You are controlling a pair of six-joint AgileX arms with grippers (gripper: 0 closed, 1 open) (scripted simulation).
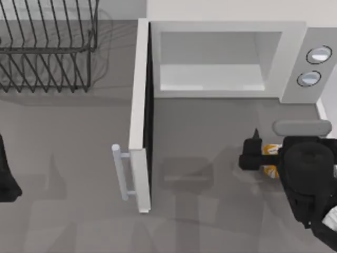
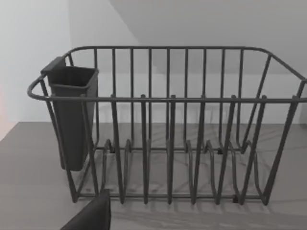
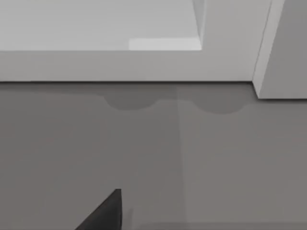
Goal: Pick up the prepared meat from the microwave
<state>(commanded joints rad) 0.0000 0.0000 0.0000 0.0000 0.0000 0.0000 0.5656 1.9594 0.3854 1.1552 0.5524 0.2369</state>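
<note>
Right jaws hold the prepared meat outside the open microwave.

Top view: microwave [image 1: 295,52] at the worktop's [image 1: 200,179] back, door [image 1: 139,116] swung wide, cavity bare. Right jaws [image 1: 256,154], in front of the knob panel and over the worktop, closed on the prepared meat [image 1: 270,149], orange-yellow showing between the fingers. Left arm [image 1: 6,176] parked at the left edge, jaw state cannot be told. Left wrist view faces the dish rack [image 2: 168,124].

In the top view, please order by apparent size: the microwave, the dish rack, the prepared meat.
1. microwave
2. dish rack, cut by the frame edge, so its full size is unsure
3. prepared meat, partly hidden at the right gripper
</note>
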